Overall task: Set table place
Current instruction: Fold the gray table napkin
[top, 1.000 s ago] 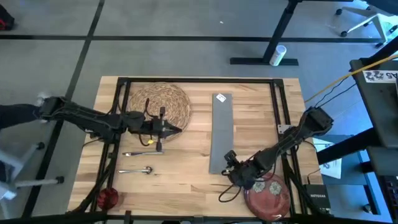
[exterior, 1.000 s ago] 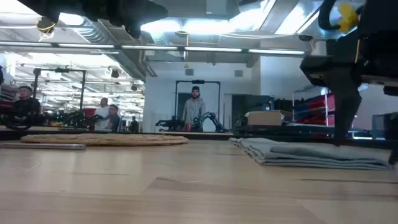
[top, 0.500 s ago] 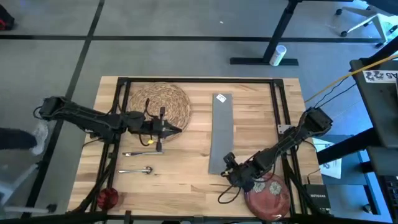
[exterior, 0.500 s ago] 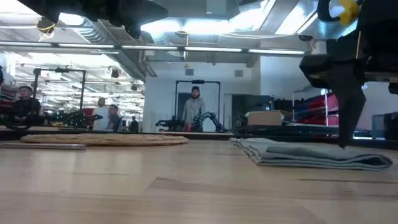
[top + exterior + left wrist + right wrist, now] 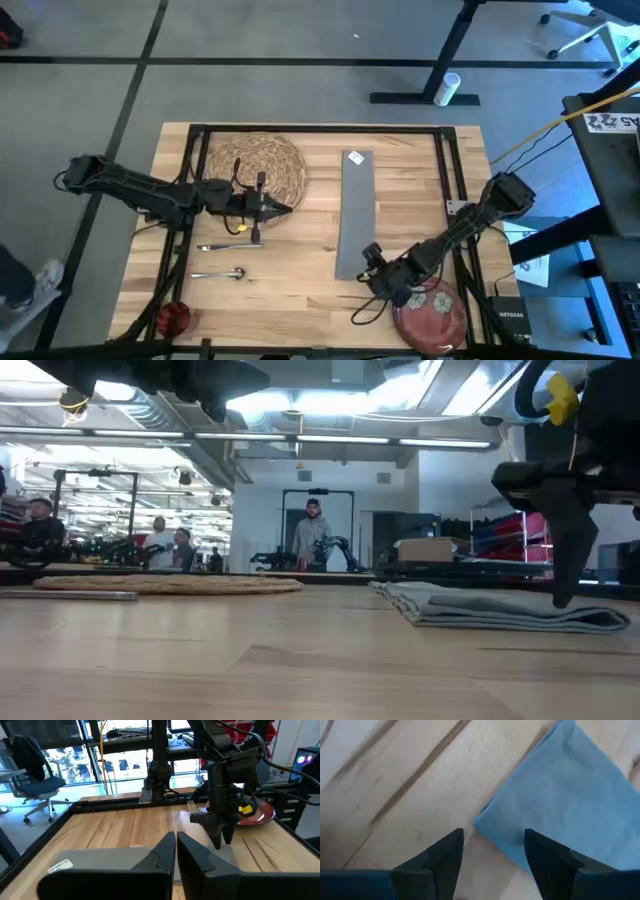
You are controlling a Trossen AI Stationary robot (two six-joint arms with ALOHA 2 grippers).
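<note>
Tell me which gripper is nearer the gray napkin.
Right. The right gripper hangs open over the napkin's near corner; the left gripper sits shut off the napkin's side, by the straw mat.

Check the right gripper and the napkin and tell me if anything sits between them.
Nothing visible does. The right gripper hangs open directly over the near corner of the napkin, with the napkin's edge under one finger and bare table under the other. The plate lies off to the side, beside the arm, not in its path.

Bare desk (image 5: 300, 270) lies between cutlery (image 5: 222, 260) and napkin (image 5: 356, 215). The right pincer (image 5: 370, 265) crowds the napkin's near end, beside the plate (image 5: 435, 310).
</note>
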